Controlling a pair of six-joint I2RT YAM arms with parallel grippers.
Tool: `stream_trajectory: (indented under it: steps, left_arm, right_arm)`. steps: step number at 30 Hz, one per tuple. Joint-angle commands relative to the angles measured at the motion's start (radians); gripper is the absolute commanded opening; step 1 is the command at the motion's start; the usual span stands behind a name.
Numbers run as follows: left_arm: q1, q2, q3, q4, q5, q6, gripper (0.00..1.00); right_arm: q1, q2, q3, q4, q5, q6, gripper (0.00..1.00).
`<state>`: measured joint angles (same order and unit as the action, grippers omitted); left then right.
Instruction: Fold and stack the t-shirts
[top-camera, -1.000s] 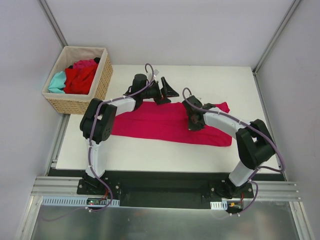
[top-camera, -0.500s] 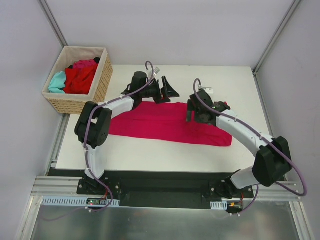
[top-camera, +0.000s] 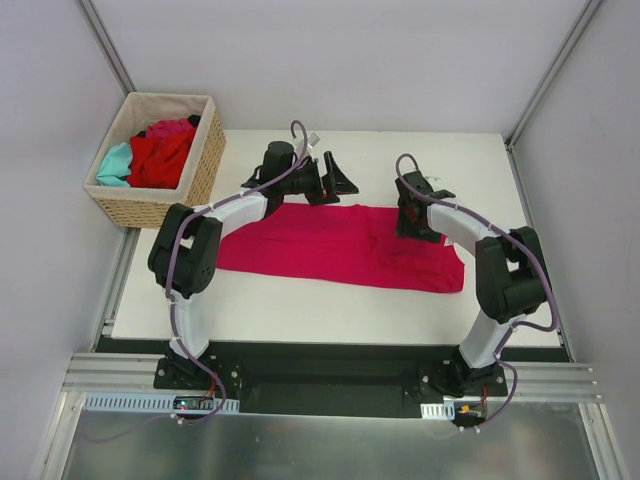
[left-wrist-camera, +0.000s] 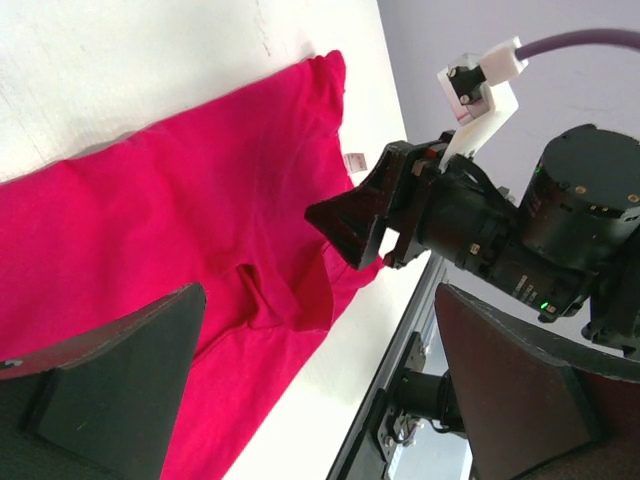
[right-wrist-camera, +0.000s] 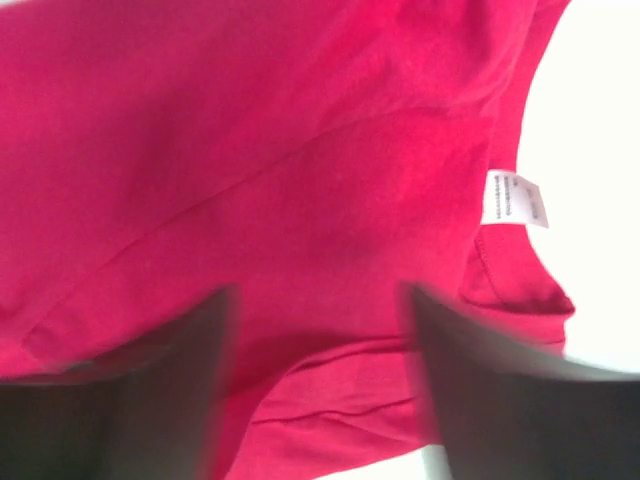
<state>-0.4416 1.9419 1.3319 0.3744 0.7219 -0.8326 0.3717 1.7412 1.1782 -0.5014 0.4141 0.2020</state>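
A magenta-pink t-shirt lies spread lengthwise across the table. It also fills the right wrist view, where its white label shows. My left gripper is open and empty, held at the shirt's far edge. In the left wrist view its jaws stand wide apart above the shirt. My right gripper is over the shirt's right far part. Its jaws are open close above the cloth with nothing between them. It also shows in the left wrist view.
A tan wicker basket stands off the table's far left corner, holding a red shirt, a teal one and a pink one. The table's near edge and the black arm rail lie below.
My right gripper has moved right and toward the far edge of the shirt. The shirt's right end, which poked out at the far right, now lies flatter. The left arm has barely moved.
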Motion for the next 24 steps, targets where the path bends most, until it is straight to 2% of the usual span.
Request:
stream_trajectory:
  steps: [1, 2, 3, 5, 6, 24]
  left_arm:
    - [-0.013, 0.008, 0.033, -0.025, -0.022, 0.046, 0.99]
    - [-0.013, 0.006, 0.033, -0.029, -0.025, 0.050, 0.99]
    - [-0.013, 0.005, 0.033, -0.034, -0.026, 0.056, 0.99]
    - [-0.013, 0.006, 0.035, -0.035, -0.021, 0.059, 0.99]
    - [-0.013, 0.011, 0.039, -0.035, -0.019, 0.053, 0.99]
    - [-0.037, 0.078, 0.092, -0.019, 0.008, 0.021, 0.99]
  right_arm:
    - [-0.024, -0.008, 0.057, 0.041, -0.035, -0.010, 0.51]
    - [-0.024, -0.011, 0.054, 0.040, -0.038, -0.010, 0.43]
    - [-0.024, -0.012, 0.052, 0.041, -0.040, -0.013, 0.26]
    - [-0.024, -0.019, 0.052, 0.029, -0.038, -0.010, 0.05]
    - [-0.024, -0.020, 0.051, 0.026, -0.040, -0.007, 0.01]
    - [-0.019, 0.027, -0.022, 0.055, -0.095, 0.025, 0.01]
